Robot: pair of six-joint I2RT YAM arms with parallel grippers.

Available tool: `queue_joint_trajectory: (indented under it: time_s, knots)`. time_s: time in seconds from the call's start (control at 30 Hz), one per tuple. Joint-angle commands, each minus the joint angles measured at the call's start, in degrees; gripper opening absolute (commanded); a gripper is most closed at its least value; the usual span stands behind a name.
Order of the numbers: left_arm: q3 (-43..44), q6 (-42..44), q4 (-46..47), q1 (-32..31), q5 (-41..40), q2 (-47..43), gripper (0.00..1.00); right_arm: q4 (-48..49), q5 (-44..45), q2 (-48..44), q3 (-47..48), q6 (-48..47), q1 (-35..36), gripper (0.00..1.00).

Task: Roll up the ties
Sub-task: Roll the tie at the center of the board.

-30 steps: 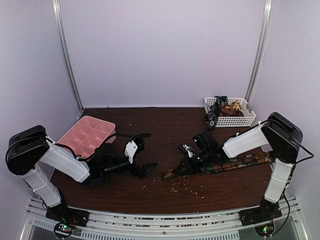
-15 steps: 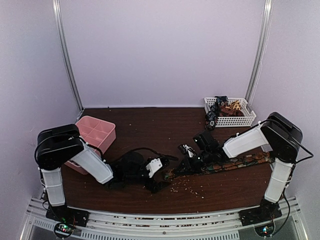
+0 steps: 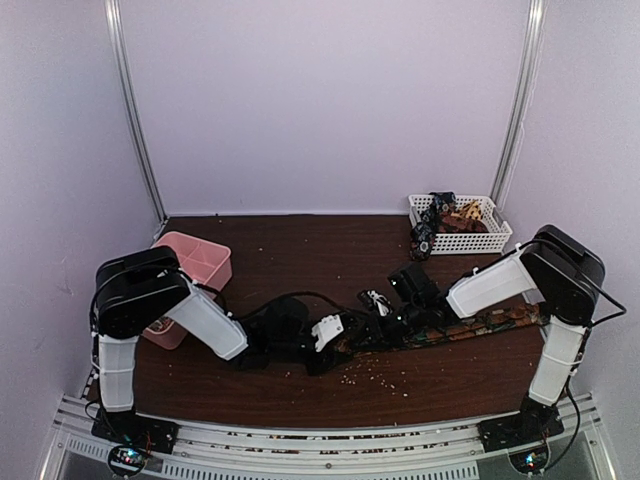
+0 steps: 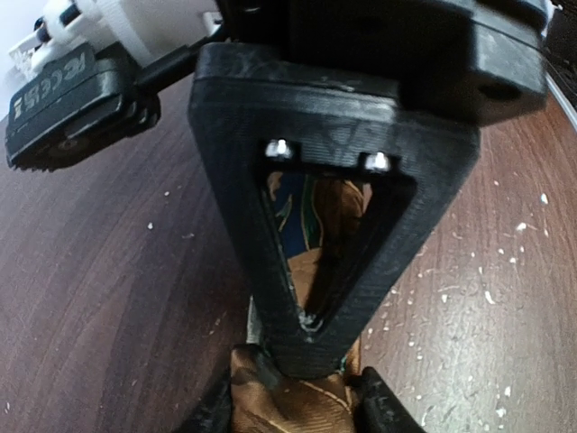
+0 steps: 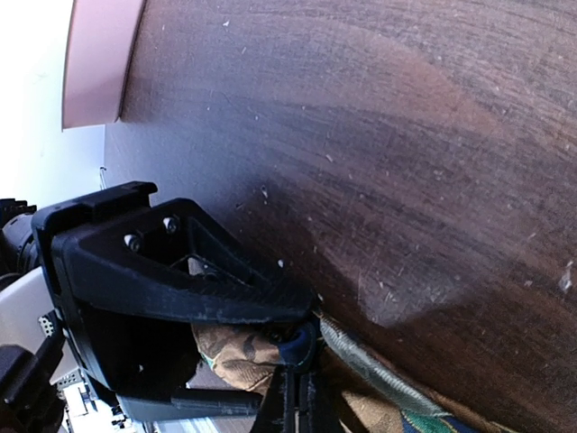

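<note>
A long patterned brown, green and blue tie [image 3: 470, 325] lies flat across the right half of the dark wood table. My right gripper [image 3: 385, 322] is low over its left part. In the right wrist view that gripper [image 5: 299, 374] is shut, pinching a fold of the tie [image 5: 236, 352]. My left gripper [image 3: 338, 335] has reached the tie's left end. In the left wrist view its fingers [image 4: 379, 408] press on both sides of bunched brown tie fabric [image 4: 311, 410], directly under the right gripper's black triangular finger [image 4: 315, 334]. More ties [image 3: 440, 212] sit in the basket.
A white mesh basket [image 3: 462, 242] stands at the back right corner. A pink compartment tray [image 3: 195, 258] sits at the left, partly behind the left arm. Pale crumbs [image 3: 375, 372] are scattered in front of the tie. The two grippers are almost touching.
The left arm swept right from beside the pink tray to the tie's left end, and its jaws narrowed onto the fabric. The right arm stayed still, shut on the tie.
</note>
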Motion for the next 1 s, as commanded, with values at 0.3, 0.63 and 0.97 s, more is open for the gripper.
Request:
queue_joint_trajectory:
  time_s: [0.3, 0.63, 0.97]
  knots:
    - [-6.0, 3.7, -8.1, 2.0, 6.7, -3.7, 0.24, 3.3, -2.5, -2.7, -0.8, 3.8, 1.6, 0.36]
    - [-6.6, 3.6, -7.4, 2.3, 7.5, -4.2, 0.24, 4.2, -4.7, 0.3, 2.0, 4.4, 3.0, 0.34]
    - [-6.4, 3.7, -7.3, 2.4, 7.3, -4.2, 0.25, -3.0, -3.6, 2.9, 4.3, 0.0, 3.4, 0.39]
